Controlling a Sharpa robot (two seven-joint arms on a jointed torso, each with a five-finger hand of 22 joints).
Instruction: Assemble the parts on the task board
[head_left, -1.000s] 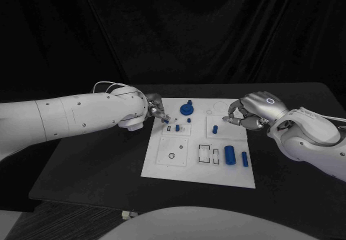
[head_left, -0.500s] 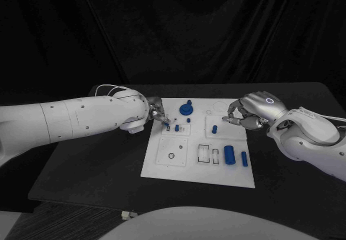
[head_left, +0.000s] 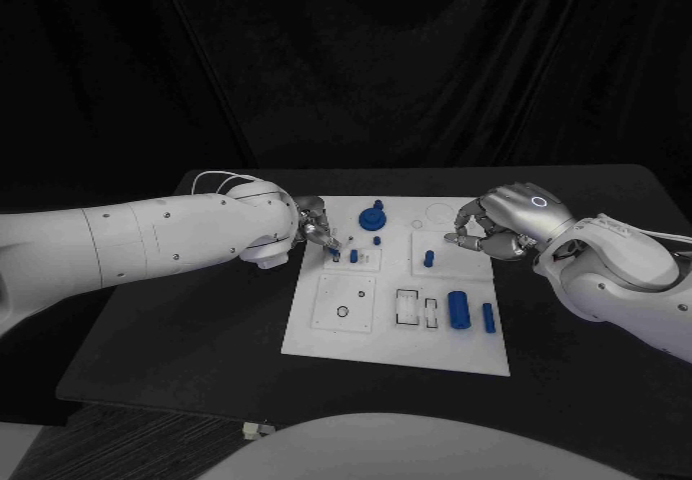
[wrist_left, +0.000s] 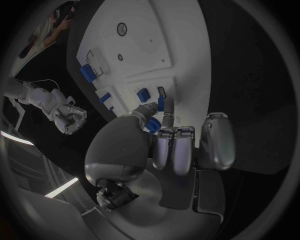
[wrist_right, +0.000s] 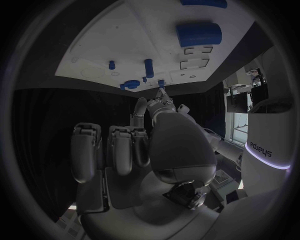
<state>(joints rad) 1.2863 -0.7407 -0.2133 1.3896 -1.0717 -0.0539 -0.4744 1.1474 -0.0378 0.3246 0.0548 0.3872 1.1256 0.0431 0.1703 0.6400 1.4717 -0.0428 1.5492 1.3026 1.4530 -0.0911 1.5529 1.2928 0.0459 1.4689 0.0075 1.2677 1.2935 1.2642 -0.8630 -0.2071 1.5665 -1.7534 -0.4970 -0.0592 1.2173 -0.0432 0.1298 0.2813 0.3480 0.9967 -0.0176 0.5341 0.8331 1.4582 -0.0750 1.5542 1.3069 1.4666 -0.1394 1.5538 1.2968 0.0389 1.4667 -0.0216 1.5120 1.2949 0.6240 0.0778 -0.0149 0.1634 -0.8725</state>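
The white task board (head_left: 329, 338) lies in the middle of the table. My left hand (head_left: 315, 232) reaches over the board's upper left block and pinches a small blue part (wrist_left: 160, 104) between thumb and finger. The part is down at a slot beside a seated blue part (head_left: 353, 256). My right hand (head_left: 498, 224) hovers over the board's upper right corner. Its fingers are curled in, nothing shows in them, and a fingertip is close to the board surface. A blue peg (head_left: 430, 259) stands near it.
A round blue piece (head_left: 375, 216) and a small blue stud (head_left: 378, 240) sit at the board's far edge. A large blue cylinder (head_left: 459, 309) and a slim blue bar (head_left: 489, 318) lie at the lower right, beside empty rectangular slots. Black table surrounds the board.
My left hand has edged lower and nearer the slot with the small blue part. My right hand has stayed put.
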